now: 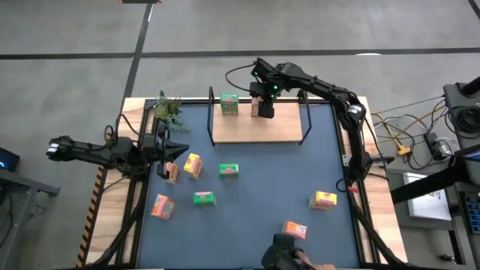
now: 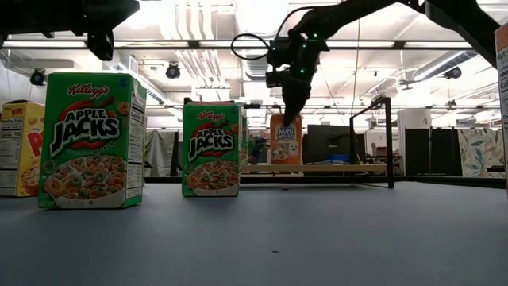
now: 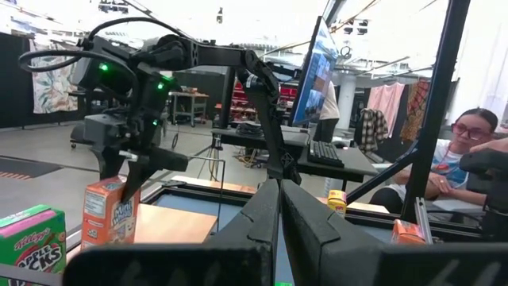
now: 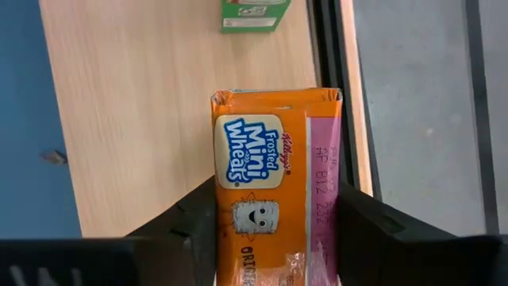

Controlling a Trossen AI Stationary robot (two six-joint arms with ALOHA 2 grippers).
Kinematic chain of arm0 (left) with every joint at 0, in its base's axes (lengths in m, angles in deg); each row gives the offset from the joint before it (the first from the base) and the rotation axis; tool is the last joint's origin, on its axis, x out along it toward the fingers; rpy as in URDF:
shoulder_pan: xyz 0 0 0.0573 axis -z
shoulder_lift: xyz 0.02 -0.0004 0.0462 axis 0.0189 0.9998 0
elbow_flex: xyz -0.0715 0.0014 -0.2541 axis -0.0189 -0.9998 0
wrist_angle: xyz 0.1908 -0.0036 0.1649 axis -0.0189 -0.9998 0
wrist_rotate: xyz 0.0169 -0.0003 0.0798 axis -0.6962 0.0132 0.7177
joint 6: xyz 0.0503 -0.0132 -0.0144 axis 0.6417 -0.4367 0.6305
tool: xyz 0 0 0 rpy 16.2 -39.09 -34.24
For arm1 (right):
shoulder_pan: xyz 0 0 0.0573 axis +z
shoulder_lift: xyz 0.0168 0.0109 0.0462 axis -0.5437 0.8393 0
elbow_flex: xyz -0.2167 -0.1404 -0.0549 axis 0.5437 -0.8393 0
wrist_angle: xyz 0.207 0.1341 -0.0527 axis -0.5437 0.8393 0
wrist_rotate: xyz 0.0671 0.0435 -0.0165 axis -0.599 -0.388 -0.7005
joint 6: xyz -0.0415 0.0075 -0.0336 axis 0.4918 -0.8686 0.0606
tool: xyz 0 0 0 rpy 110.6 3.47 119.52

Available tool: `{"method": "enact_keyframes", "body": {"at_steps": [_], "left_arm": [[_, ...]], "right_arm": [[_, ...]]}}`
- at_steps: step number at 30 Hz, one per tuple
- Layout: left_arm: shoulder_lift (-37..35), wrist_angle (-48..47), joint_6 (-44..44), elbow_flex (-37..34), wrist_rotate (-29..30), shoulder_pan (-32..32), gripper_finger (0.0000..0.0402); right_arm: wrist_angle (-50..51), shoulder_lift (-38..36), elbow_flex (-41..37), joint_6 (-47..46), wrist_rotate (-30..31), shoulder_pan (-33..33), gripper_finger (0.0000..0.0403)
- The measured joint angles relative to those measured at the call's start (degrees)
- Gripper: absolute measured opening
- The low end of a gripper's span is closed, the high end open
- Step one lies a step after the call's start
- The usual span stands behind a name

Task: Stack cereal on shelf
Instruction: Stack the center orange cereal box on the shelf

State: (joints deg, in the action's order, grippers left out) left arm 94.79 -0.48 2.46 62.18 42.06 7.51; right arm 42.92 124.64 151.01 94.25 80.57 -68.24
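An orange Frosted Mini-Wheats cereal box stands upright over the far right part of the light-wood shelf, with my right gripper opening around it from above. A green Apple Jacks box stands on its base on the shelf beside it. Several more cereal boxes lie on the blue mat: yellow, pink-red, green, green, orange-pink, yellow, pink-red. My left gripper hovers shut above the mat's left side, near the yellow and pink-red boxes. My right gripper opens around the Mini-Wheats box at its upper part, one finger on each opposite side, coming from above and pointing down. The box is upright; whether its bottom touches the shelf board or sits just above it I cannot tell.
Thin black posts stand at the shelf's ends, one close to the right gripper. A green plastic plant sits at the mat's far left corner. A person's hand with a dark object is at the near edge; a seated person is at the table's near side.
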Motion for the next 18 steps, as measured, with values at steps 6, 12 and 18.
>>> {"method": "enact_keyframes", "body": {"at_steps": [6, 12, 18], "left_arm": [[0.0, 0.0, 0.0, 0.0, 0.0, 0.0, 0.0000], [0.0, 0.0, 0.0, 0.0, 0.0, 0.0, 0.0000], [0.0, 0.0, 0.0, 0.0, 0.0, 0.0, 0.0000]], "right_arm": [[-0.2, 0.0, 0.3, 0.0, 0.0, 0.0, 0.0212], [1.3, 0.0, 3.8, -0.8, 0.1, 0.0, 0.0225], [7.3, 0.0, 12.1, -5.7, 0.0, 0.8, 0.0220]]}}
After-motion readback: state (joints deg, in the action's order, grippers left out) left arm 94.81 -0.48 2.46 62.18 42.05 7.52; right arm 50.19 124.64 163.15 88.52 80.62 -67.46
